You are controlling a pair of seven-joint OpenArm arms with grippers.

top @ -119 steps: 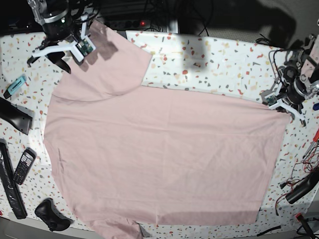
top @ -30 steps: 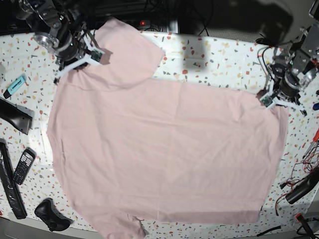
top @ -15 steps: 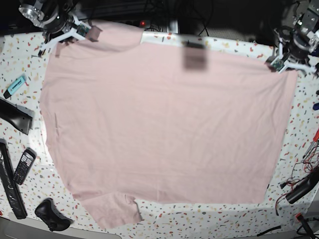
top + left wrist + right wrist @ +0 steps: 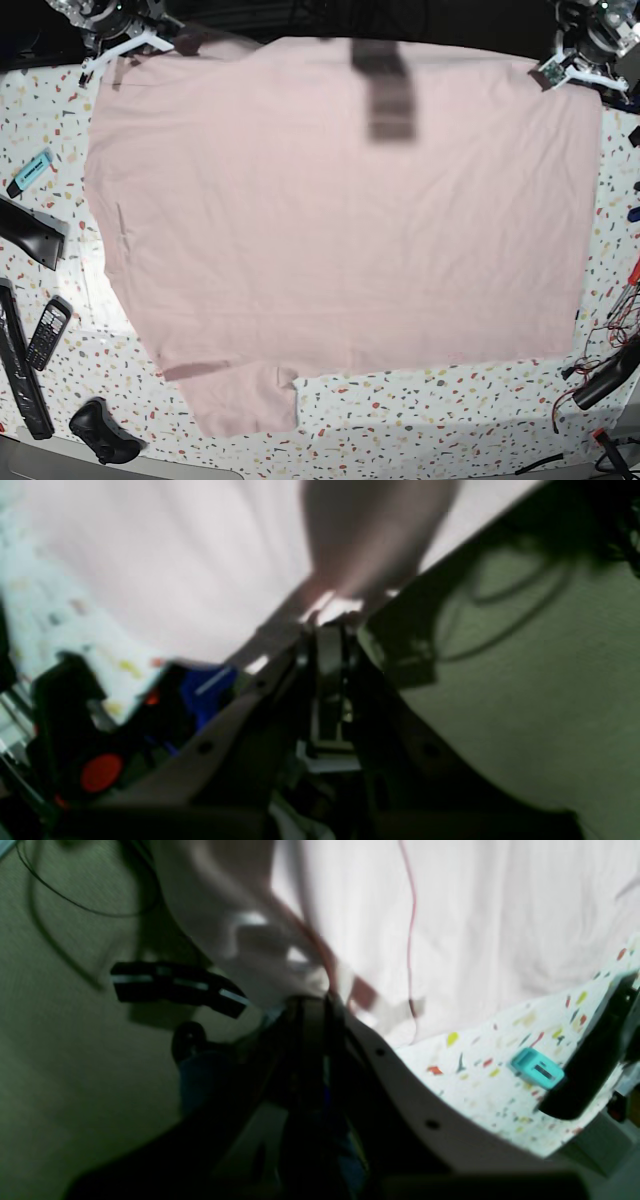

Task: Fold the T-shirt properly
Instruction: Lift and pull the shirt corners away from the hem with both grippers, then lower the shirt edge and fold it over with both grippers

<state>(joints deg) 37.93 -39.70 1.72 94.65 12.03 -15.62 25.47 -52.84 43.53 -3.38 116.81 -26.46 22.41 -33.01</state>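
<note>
The pale pink T-shirt [image 4: 340,220] lies spread plain side up over the speckled table [image 4: 450,400], and its far edge is lifted and stretched between both grippers. At the view's top left, my right gripper [image 4: 122,52] is shut on one far corner. At the top right, my left gripper [image 4: 572,70] is shut on the other. The left wrist view is blurred and shows the left gripper [image 4: 330,630] pinching pink T-shirt cloth [image 4: 175,555]. In the right wrist view the right gripper [image 4: 325,1000] clamps a fold of the T-shirt [image 4: 475,915]. One sleeve [image 4: 240,400] lies flat near the front edge.
Along the table's left side lie a teal marker [image 4: 32,170], a black bar [image 4: 30,232], a black handset [image 4: 48,333] and a black lump [image 4: 100,432]. Cables and a black tool [image 4: 610,375] crowd the right edge. A dark shadow [image 4: 385,90] falls on the shirt's far middle.
Both grippers have drawn the shirt's far edge further back. The whole shirt slid away from the front edge and pulled flatter, and the front sleeve followed.
</note>
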